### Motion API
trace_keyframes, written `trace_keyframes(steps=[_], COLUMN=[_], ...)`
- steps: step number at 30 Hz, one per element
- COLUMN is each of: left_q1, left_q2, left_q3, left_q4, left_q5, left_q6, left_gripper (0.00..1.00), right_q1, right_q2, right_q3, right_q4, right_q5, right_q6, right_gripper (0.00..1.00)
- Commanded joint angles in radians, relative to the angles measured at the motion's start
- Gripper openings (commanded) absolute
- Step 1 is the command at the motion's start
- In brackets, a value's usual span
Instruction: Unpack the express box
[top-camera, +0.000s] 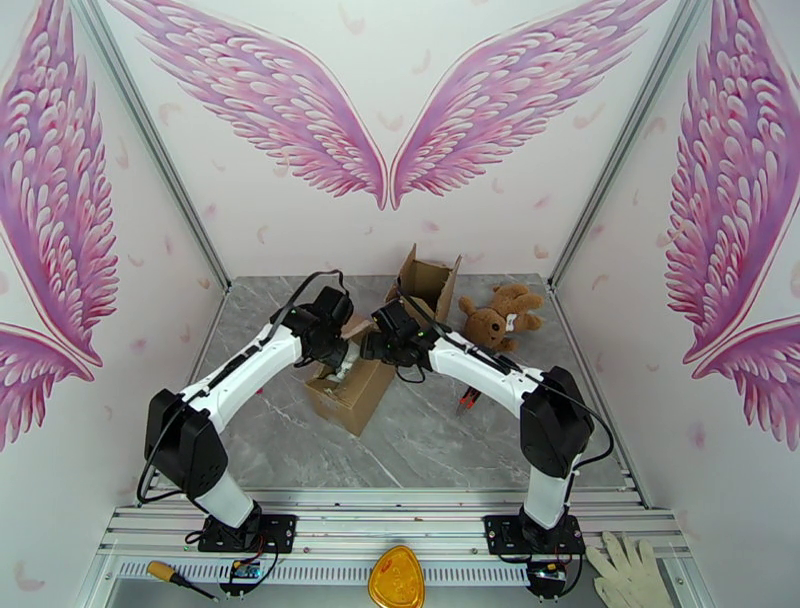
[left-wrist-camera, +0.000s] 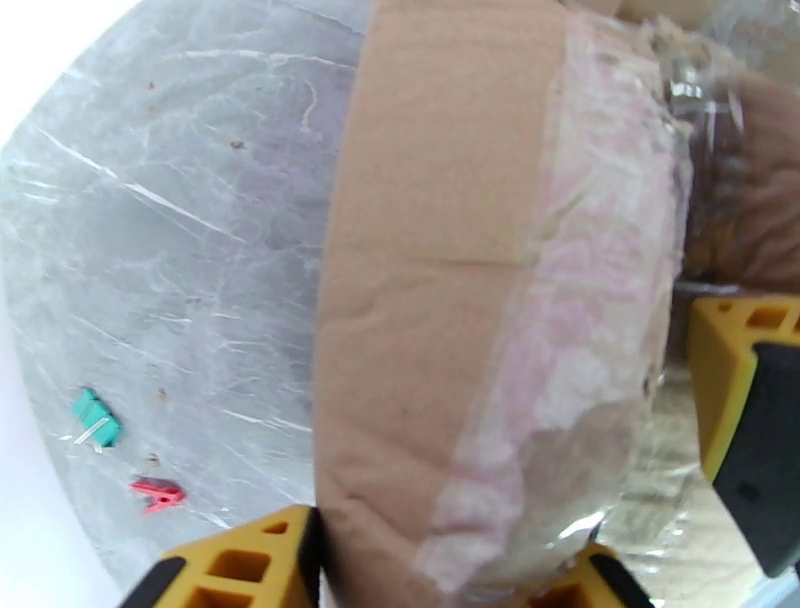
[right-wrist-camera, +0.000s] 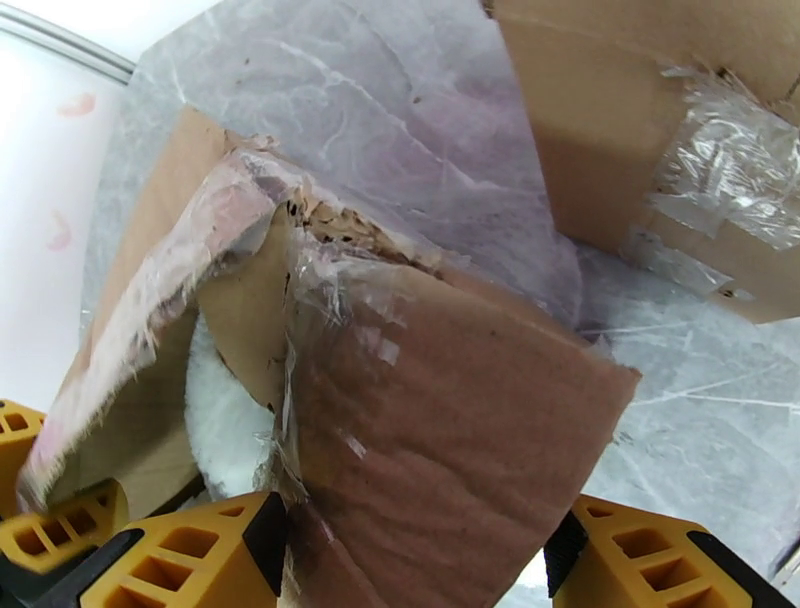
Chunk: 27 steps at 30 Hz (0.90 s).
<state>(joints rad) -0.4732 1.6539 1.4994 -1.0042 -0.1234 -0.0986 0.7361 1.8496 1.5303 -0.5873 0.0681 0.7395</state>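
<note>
Up close, the left fingers (left-wrist-camera: 250, 565), ribbed yellow plastic, sit narrow on either side of a taped flap (left-wrist-camera: 440, 300), brown card banded with cloudy, pink-stained tape. Pinched or not, I cannot tell. The right fingers (right-wrist-camera: 190, 560) stand wide astride a torn flap (right-wrist-camera: 450, 430), its edge ragged and its clear tape crinkled; whether they grip it is unclear too. The express box (top-camera: 350, 395), soft corrugated card, lies mid-frame on the grey marbled tabletop (top-camera: 450, 450), with white fluff (right-wrist-camera: 225, 420) inside. Beyond it lies a furry brown teddy bear (top-camera: 500, 315).
</note>
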Motion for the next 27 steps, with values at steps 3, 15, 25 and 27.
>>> trace_keyframes(steps=[3, 15, 25, 27], left_q1=[0.103, -0.002, 0.109, 0.110], left_q2=[-0.038, 0.039, -0.035, -0.050], left_q3=[0.021, 0.078, 0.003, -0.005], left_q4=[0.016, 0.000, 0.064, 0.102], left_q5=[0.258, 0.114, 0.315, 0.344], left_q6=[-0.056, -0.030, -0.196, -0.237], left_gripper=[0.28, 0.40, 0.12, 0.07], right_q1=[0.002, 0.002, 0.007, 0.018], right_q2=[0.024, 0.000, -0.075, -0.070], right_q3=[-0.049, -0.052, 0.098, 0.160], right_q4=[-0.080, -0.017, -0.206, -0.277], right_q5=[0.025, -0.008, 0.101, 0.128], right_q6=[-0.028, -0.053, -0.048, -0.043], right_gripper=[0.71, 0.70, 0.83, 0.83])
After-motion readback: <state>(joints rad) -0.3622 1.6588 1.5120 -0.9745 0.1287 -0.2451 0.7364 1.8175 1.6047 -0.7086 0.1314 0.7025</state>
